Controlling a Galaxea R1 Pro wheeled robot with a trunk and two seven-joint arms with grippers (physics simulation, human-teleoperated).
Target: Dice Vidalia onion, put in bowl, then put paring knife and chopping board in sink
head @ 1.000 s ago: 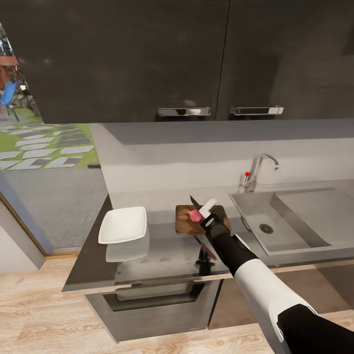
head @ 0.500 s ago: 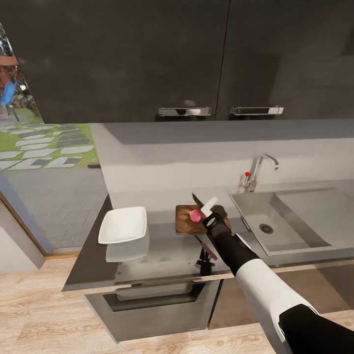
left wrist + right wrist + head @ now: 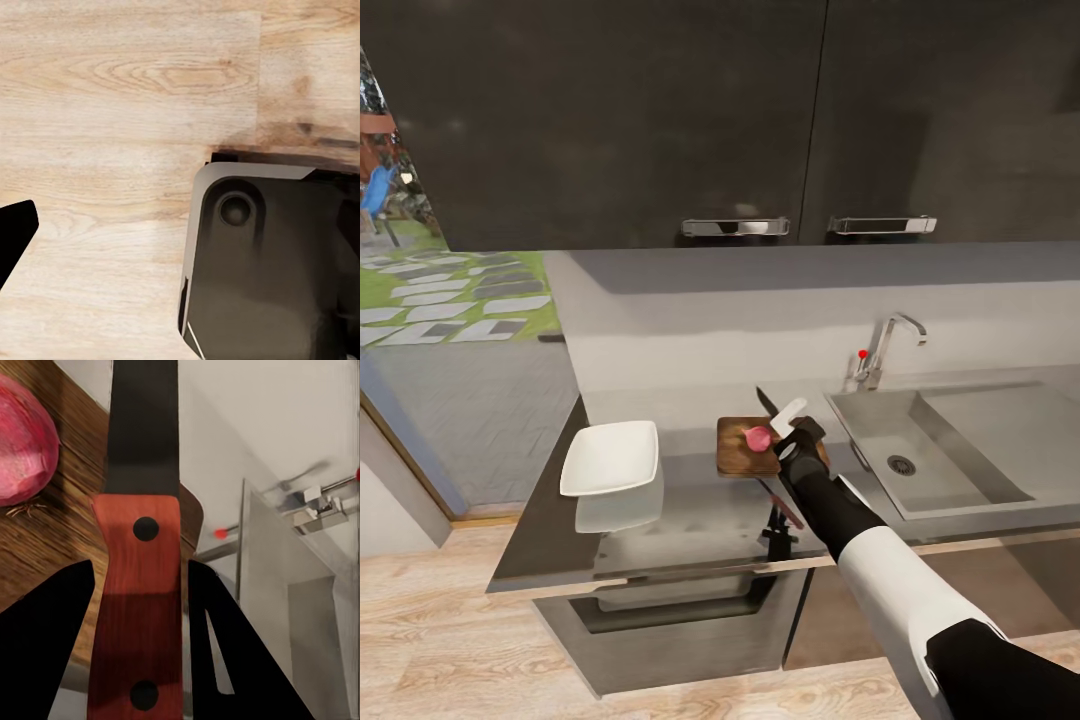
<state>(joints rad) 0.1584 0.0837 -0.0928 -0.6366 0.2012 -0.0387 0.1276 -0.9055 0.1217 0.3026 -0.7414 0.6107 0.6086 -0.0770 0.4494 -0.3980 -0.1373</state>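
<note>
The pink-red Vidalia onion (image 3: 758, 437) lies on the dark-brown chopping board (image 3: 738, 450), on the grey countertop (image 3: 690, 520) left of the sink (image 3: 880, 465). My right gripper (image 3: 792, 432) hovers at the board's right end, shut on the paring knife's orange-red handle (image 3: 137, 607). The dark blade (image 3: 765, 402) points up and away, just right of the onion (image 3: 22, 442). The white square bowl (image 3: 610, 457) sits left of the board. My left gripper (image 3: 180, 236) hangs open over the wooden floor.
The chrome tap (image 3: 885, 352) with its red dot stands behind the sink, with the drainboard (image 3: 1010, 430) to the right. Dark wall cabinets (image 3: 760, 120) hang above. The robot's dark base (image 3: 262, 262) is on the floor under the left gripper.
My right gripper with the knife has shifted slightly right and away, so the blade now stands a little farther from the onion. Onion, board and bowl stay put.
</note>
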